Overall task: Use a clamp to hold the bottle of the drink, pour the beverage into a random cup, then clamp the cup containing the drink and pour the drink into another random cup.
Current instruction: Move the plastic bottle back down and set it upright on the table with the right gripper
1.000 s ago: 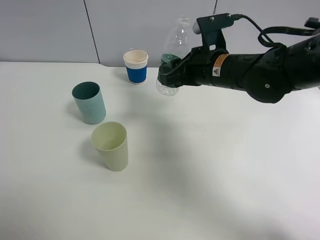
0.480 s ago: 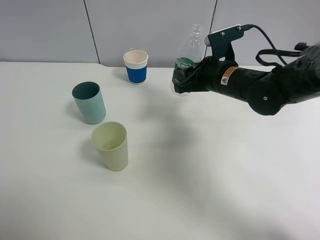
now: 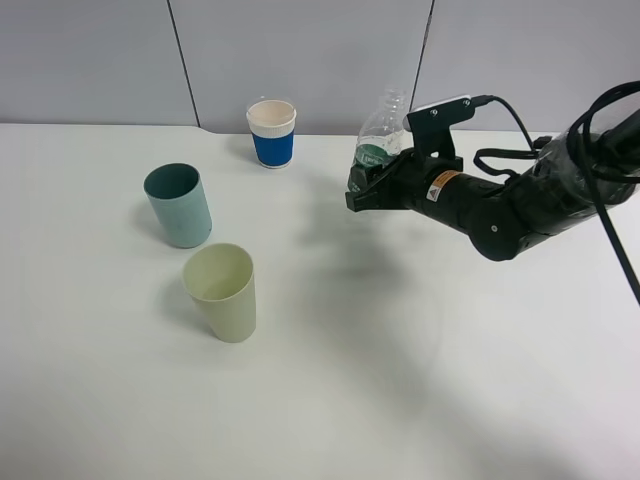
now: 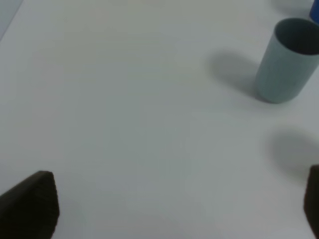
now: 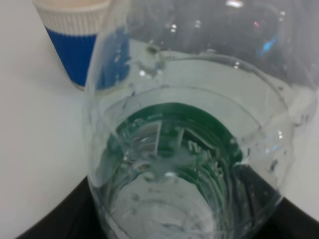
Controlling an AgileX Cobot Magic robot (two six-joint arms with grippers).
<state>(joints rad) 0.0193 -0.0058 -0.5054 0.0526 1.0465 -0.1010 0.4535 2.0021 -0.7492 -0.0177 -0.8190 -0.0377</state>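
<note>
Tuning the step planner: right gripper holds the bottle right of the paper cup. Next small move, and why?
Probably lower the bottle onto the table, ready to release. The right gripper holds it roughly upright, far from the pale yellow-green tumbler, and it looks mostly empty in the wrist view, so pouring seems done.

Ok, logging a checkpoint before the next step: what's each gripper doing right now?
Left gripper: open, holding nothing.
Right gripper: shut on the clear green-labelled bottle.

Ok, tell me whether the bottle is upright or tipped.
Roughly upright: the bottle stands neck-up in the right end effector, leaning slightly.
</note>
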